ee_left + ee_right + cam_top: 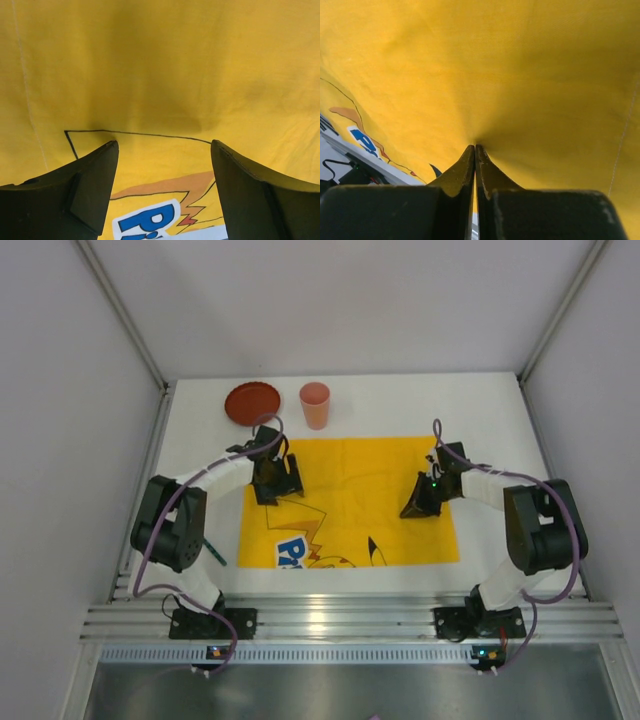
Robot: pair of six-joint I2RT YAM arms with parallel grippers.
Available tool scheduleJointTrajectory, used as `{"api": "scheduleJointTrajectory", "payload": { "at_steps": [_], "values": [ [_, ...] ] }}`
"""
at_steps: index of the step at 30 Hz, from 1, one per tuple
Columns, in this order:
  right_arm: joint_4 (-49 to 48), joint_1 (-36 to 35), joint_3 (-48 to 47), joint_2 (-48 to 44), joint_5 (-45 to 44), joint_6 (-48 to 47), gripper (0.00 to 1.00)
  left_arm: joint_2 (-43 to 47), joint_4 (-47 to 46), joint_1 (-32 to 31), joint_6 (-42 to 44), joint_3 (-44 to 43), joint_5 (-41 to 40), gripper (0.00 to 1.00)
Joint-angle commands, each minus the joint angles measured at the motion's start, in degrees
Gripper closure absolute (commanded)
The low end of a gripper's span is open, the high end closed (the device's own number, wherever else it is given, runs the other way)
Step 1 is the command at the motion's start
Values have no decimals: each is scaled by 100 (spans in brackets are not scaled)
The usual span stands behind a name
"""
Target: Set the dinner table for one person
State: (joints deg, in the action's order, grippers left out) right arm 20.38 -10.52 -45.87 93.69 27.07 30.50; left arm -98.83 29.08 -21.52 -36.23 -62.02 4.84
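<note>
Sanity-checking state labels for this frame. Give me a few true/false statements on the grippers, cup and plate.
1. The left gripper is open above the cloth. True.
2. The right gripper is open. False: its fingers are pressed together, with the cloth creased at their tips.
3. The cup stands on the cloth. False: it stands on the bare table, beyond the cloth's far edge.
4. The plate lies off the cloth, left of the cup. True.
</note>
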Motion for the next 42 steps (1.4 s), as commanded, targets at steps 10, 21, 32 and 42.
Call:
{"api": "scheduleJointTrajectory", "payload": {
  "at_steps": [10, 21, 32, 42],
  "values": [
    [1899, -64, -1627, -1149, 54, -519, 16, 383, 994, 77, 230, -2708, -809, 18],
    [2145, -46, -696, -2249, -175, -431, 13, -2043, 1346, 315, 485, -5933, -1047, 19],
    [2189, 33, -406, -2566, -369, -422, 15, -3467, 1091, 517, 300, -7006, -853, 20],
    [2207, 24, -905, -2067, -221, -571, 18, -3627, 1398, 517, 476, -7105, -1012, 100]
  ]
}}
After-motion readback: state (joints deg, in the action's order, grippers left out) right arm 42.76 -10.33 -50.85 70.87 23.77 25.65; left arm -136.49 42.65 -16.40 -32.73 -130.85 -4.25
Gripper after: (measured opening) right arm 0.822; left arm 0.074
